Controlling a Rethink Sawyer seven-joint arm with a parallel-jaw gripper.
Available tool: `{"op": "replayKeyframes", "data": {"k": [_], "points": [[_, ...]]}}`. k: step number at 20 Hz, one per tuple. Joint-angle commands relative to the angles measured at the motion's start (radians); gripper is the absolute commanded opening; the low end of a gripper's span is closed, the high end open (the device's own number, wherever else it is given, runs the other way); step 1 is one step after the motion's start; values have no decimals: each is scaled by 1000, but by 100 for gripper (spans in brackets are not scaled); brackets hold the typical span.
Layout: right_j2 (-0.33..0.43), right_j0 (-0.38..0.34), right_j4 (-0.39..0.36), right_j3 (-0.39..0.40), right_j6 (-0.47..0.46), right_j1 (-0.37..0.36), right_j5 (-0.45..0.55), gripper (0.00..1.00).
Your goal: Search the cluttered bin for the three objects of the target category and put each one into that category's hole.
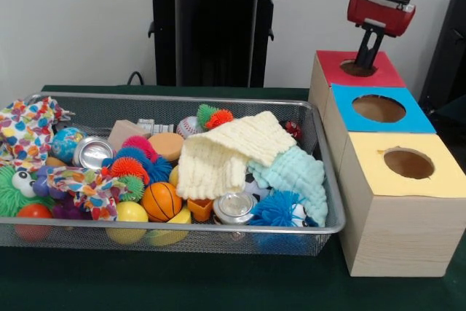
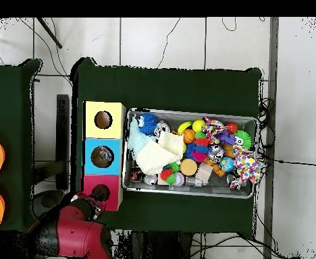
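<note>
the gripper (image 1: 362, 63) is down at the hole of the red-topped box (image 1: 331, 63), at the far end of the row of three boxes, and its tips sit in the opening, so whether it's parted or holding anything can't be told. this looks like the drop-off step. the bin (image 1: 329, 180) sits mid-table against the boxes, still piled with balls, cans and cloths, so next the arm would need to lift clear and swing back over it.

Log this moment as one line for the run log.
pincer: lowered into red box hole, tips hidden | blue box: hole clear | yellow box: hole clear | bin: full of toys and cloths
</note>
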Motion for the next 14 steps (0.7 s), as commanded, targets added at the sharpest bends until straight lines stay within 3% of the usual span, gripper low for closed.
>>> {"op": "replayKeyframes", "data": {"k": [1, 4, 6, 11, 14], "points": [[47, -52, 46, -22, 218, 23, 50, 0], [32, -103, 13, -67, 154, -9, 110, 0], [30, -173, -35, -145, 59, -22, 160, 0], [179, -407, -137, -283, -180, -50, 298, 0], [278, -526, -209, -342, -276, -43, 346, 0]]}}
